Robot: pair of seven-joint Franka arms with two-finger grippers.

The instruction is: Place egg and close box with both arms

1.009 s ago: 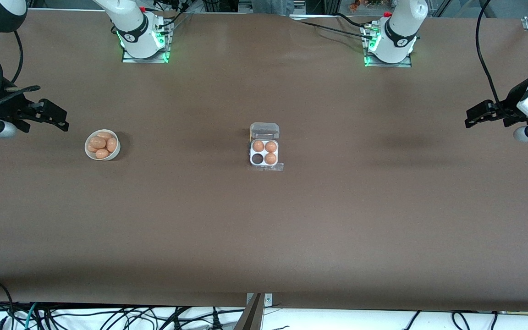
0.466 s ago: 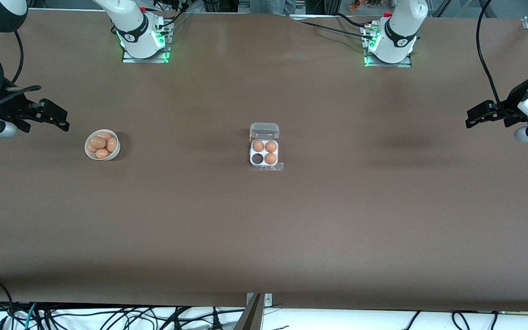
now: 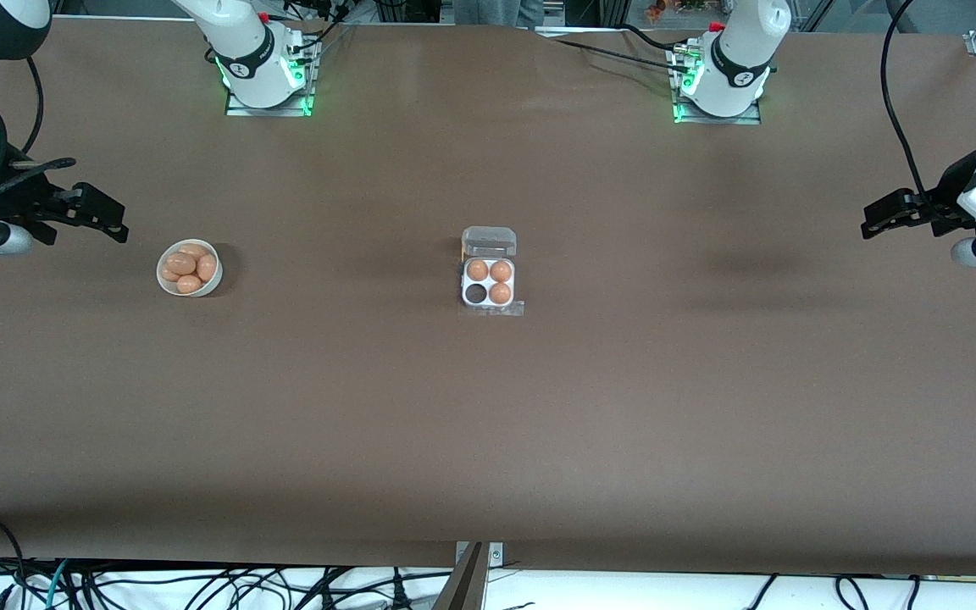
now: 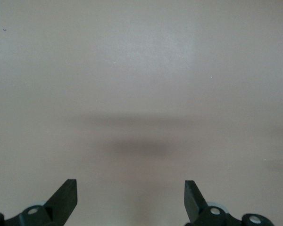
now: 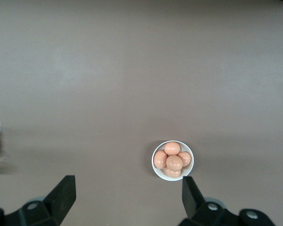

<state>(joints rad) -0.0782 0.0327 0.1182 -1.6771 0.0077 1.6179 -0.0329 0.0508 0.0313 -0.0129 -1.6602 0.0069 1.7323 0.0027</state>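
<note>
A wide brown table (image 3: 488,407) fills the view. At 6 o'clock, black cables (image 3: 200,585) lie on a white floor strip.

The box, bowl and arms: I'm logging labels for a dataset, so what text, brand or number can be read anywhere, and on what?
None can be read.
Box: no print shows.
Bowl: plain white.
Arm bases: each black band carries a small round mark, too small to read.

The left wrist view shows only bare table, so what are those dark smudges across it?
Left wrist view: soft blurred shadows on the table, with the open left gripper at the picture's edge. Front view: similar faint shadows on the table near the box and beside the bowl.
</note>
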